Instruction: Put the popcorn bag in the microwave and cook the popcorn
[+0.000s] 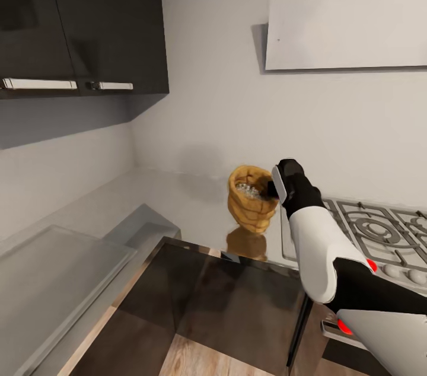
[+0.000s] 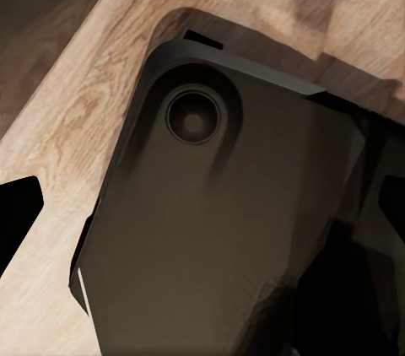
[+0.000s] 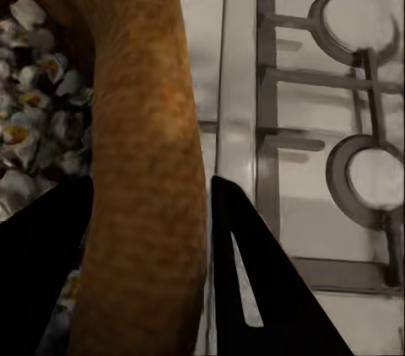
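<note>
The popcorn bag [image 1: 251, 206] is seen just right of centre in the head view, lifted a little above the shiny countertop [image 1: 178, 198], where its reflection is cast directly at 6 o'clock below it. Its rolled rim is pinched at the bag's 3 o'clock side by the right gripper [image 1: 274, 187], whose two dark fingers [image 3: 270, 288] are closed onto the rim wall, one inside and one outside, as shown in the right wrist view. Pale popcorn [image 3: 29, 111] is heaped inside the bag's mouth. The gas hob [image 1: 373, 233] lies at 3 o'clock from the bag. Dark wall cabinets [image 1: 77, 20] are placed at 10 o'clock. The left gripper's opening cannot be told.
</note>
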Tool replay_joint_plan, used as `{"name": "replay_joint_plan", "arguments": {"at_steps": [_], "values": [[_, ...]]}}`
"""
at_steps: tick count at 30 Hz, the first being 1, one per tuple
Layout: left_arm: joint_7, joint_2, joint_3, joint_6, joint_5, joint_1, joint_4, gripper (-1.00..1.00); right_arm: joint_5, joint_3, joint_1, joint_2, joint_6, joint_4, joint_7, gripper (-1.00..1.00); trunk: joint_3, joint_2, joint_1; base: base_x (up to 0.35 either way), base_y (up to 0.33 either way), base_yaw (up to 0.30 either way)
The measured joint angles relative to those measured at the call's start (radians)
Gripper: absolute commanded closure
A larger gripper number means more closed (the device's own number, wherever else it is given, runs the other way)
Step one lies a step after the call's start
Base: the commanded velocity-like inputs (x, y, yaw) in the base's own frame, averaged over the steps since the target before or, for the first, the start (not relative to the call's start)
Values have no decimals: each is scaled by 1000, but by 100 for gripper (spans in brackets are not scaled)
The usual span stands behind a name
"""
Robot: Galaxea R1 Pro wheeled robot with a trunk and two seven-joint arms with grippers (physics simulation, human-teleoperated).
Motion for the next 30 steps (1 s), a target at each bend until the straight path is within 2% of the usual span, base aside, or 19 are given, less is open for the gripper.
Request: {"name": "replay_joint_plan", "arguments": {"at_steps": [1, 4, 18, 30], "values": [[0, 0, 0, 0, 0, 0, 0, -100, 4, 42, 0, 0, 0, -45, -1, 100, 0, 0, 0, 0, 0, 0], [0, 0, 0, 0, 0, 0, 0, -100, 4, 66, 0, 0, 0, -89, -1, 100, 0, 0, 0, 0, 0, 0], [0, -1, -1, 0, -2, 0, 0, -100, 2, 70, 0, 0, 0, -95, -1, 100, 0, 0, 0, -5, 0, 0], [1, -3, -1, -6, 0, 0, 0, -100, -8, 69, 0, 0, 0, -95, 3, 100, 0, 0, 1, -312, 0, 0]]}}
